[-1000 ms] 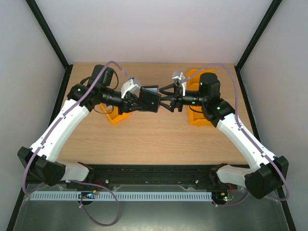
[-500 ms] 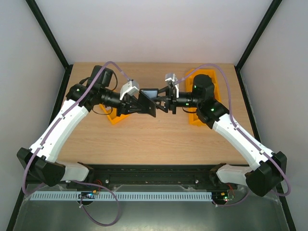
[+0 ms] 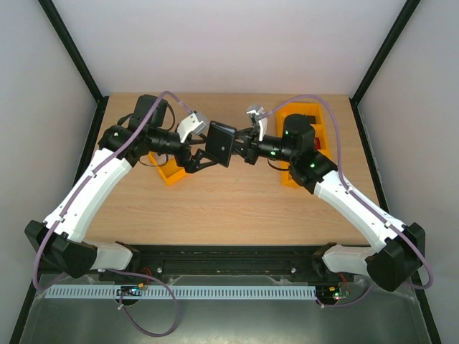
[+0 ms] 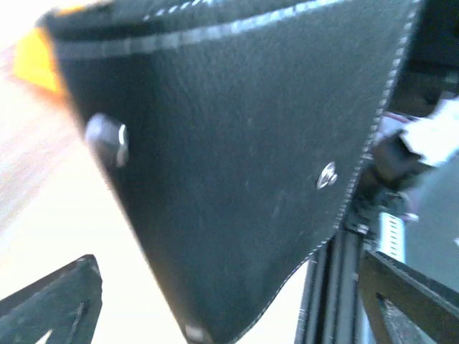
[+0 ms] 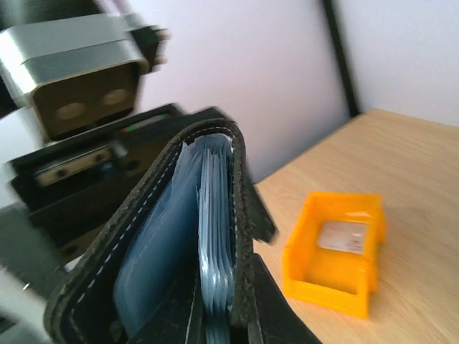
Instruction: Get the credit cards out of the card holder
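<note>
The card holder (image 3: 221, 143) hung in the air above the middle of the worktop (image 3: 237, 208), a little above the centre of the top view, between the two arms and tilted on edge. The right gripper (image 3: 244, 147) reached in from the right, and its fingers were clamped on the holder's right-hand edge. The left gripper (image 3: 199, 154) sat just to the left of the holder, with its fingers (image 4: 61, 301) spread wide.

In the left wrist view these fingers showed as dark tips in the lower left and lower right corners, apart from the leather. The holder's black outer face filled most of that frame, blurred. Pale stitching ran along its edges, a small metal stud (image 4: 326, 175) sat right of centre and another (image 4: 107, 136) was at the left.

In the right wrist view the holder rose from the bottom edge, seen end-on and slightly parted. Blue-grey sleeves (image 5: 211, 236) were stacked between its black covers. Whether the credit cards sat among them could not be told. Behind it, in the upper left of that frame, was the left arm's silver camera housing (image 5: 79, 72).

An orange tray (image 3: 171, 174) stood on the worktop under the left arm. In the right wrist view it lay at the lower right, holding a pale flat piece (image 5: 344, 236). A second orange tray (image 3: 297, 175) stood under the right arm, right of centre in the top view.
</note>
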### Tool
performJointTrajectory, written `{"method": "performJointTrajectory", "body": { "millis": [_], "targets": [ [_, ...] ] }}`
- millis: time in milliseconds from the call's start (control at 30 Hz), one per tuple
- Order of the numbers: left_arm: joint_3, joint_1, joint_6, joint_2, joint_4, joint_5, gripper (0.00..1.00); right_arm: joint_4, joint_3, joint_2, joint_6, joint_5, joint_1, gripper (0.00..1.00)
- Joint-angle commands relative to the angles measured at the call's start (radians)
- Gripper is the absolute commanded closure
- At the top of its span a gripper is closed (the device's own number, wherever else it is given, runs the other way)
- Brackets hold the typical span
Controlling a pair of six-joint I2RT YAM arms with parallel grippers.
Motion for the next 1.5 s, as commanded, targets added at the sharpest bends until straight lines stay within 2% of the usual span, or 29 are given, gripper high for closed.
{"method": "performJointTrajectory", "body": {
  "millis": [0,100,233,367,500,700,833,933,1067,1200,1333,1467],
  "targets": [
    [0.015,0.001,-0.075,-0.018,0.100,-0.330,0.01,-0.071,0.038,0.004,0.089,0.444,0.056,0.98],
    [-0.002,0.001,-0.083,-0.019,0.115,-0.372,0.01,-0.163,0.103,0.043,0.087,0.742,0.180,0.98],
    [-0.002,0.001,-0.085,-0.018,0.109,-0.280,0.01,-0.226,0.177,0.109,0.114,0.941,0.260,0.98],
    [-0.006,0.001,-0.115,-0.015,0.129,-0.266,0.01,-0.250,0.226,0.145,0.094,1.009,0.314,0.98],
    [-0.010,0.004,-0.122,-0.015,0.148,-0.364,0.00,-0.261,0.240,0.152,0.098,1.004,0.315,0.98],
    [-0.010,0.029,-0.124,-0.022,0.169,-0.512,0.01,-0.242,0.244,0.131,0.074,0.894,0.316,0.98],
    [-0.004,0.092,-0.129,-0.044,0.166,-0.515,0.01,-0.247,0.236,0.098,0.063,0.890,0.313,0.98],
    [-0.001,0.138,-0.131,-0.063,0.153,-0.455,0.01,-0.251,0.228,0.076,0.046,0.854,0.304,0.98],
    [-0.003,0.169,-0.117,-0.074,0.130,-0.326,0.01,-0.216,0.196,0.045,0.036,0.688,0.266,0.98],
    [0.000,0.188,-0.096,-0.083,0.100,-0.170,0.07,-0.184,0.171,0.019,0.042,0.523,0.210,0.98],
    [0.007,0.197,-0.067,-0.087,0.063,-0.042,0.10,-0.169,0.160,0.003,0.034,0.421,0.173,0.98],
    [0.012,0.200,-0.040,-0.090,0.039,0.042,0.02,-0.167,0.161,0.006,0.032,0.370,0.164,0.98]
  ]
}}
